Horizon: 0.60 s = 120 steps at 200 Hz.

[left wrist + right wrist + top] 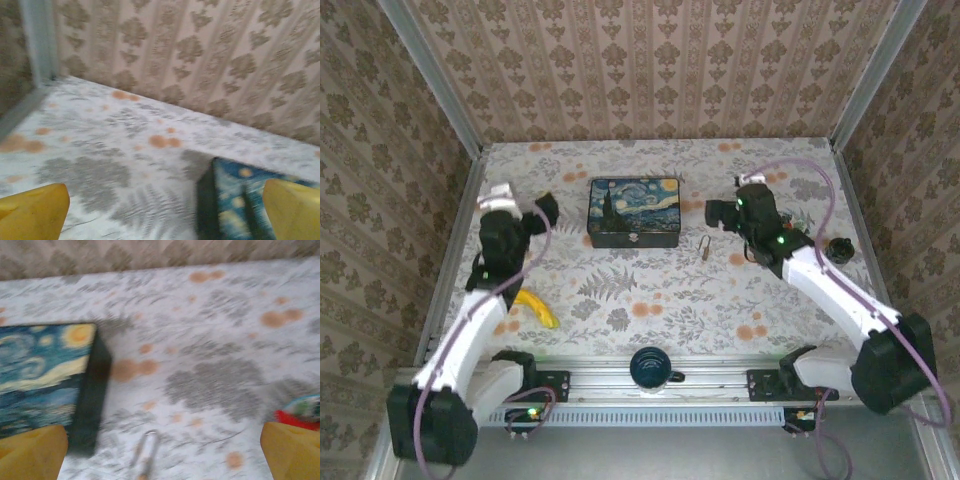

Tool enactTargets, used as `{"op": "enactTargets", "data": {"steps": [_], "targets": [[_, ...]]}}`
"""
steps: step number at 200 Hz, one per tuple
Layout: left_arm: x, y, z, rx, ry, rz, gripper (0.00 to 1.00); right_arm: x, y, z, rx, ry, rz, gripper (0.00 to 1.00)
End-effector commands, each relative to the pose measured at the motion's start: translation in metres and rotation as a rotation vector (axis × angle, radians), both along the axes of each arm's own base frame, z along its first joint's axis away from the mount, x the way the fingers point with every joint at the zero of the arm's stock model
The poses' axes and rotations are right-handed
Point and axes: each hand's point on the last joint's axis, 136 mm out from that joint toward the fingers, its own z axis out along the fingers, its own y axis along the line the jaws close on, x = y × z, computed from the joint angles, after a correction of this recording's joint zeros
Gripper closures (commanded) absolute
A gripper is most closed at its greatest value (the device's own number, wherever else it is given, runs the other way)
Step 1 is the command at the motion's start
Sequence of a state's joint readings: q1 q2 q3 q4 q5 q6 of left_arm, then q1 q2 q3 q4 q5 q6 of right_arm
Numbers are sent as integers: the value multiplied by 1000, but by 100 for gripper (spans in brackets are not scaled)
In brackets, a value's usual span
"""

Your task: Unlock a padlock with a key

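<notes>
My left claw (546,208) is at 9 o'clock of the box (635,212), and my right claw (713,212) is at 3 o'clock of it. Both are spread wide and grip nothing. In the left wrist view my yellow fingers (32,212) frame bare tabletop (125,165), with a corner of the box at 4 o'clock.

The padlock (705,247) lies on the tabletop at 4 o'clock of the box, near my right claw at its 6 o'clock and apart from it. In the right wrist view it is a blurred silvery shape at 6 o'clock, low between my fingers and touching neither.

A banana (535,307) lies at 7 o'clock of the box. A mug (653,368) stands at its 6 o'clock, by the near edge.
</notes>
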<state>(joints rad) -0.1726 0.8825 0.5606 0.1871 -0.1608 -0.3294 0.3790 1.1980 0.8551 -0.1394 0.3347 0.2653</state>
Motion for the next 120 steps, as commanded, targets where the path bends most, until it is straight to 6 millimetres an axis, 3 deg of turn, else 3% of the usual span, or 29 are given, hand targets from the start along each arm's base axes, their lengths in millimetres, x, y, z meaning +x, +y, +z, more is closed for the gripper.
{"op": "enactTargets", "data": {"steps": [1, 34, 85, 120], "targets": [[-23, 41, -22, 207, -24, 127, 0, -9, -36, -2, -193, -135, -83, 0], [-28, 53, -42, 293, -71, 134, 0, -23, -66, -7, -248, -255, -128, 0], [-1, 29, -92, 346, -48, -43, 0, -19, -99, -40, -181, -283, -157, 0], [16, 17, -109, 352, -91, -117, 0, -8, -101, -56, -145, -292, -130, 0]]}}
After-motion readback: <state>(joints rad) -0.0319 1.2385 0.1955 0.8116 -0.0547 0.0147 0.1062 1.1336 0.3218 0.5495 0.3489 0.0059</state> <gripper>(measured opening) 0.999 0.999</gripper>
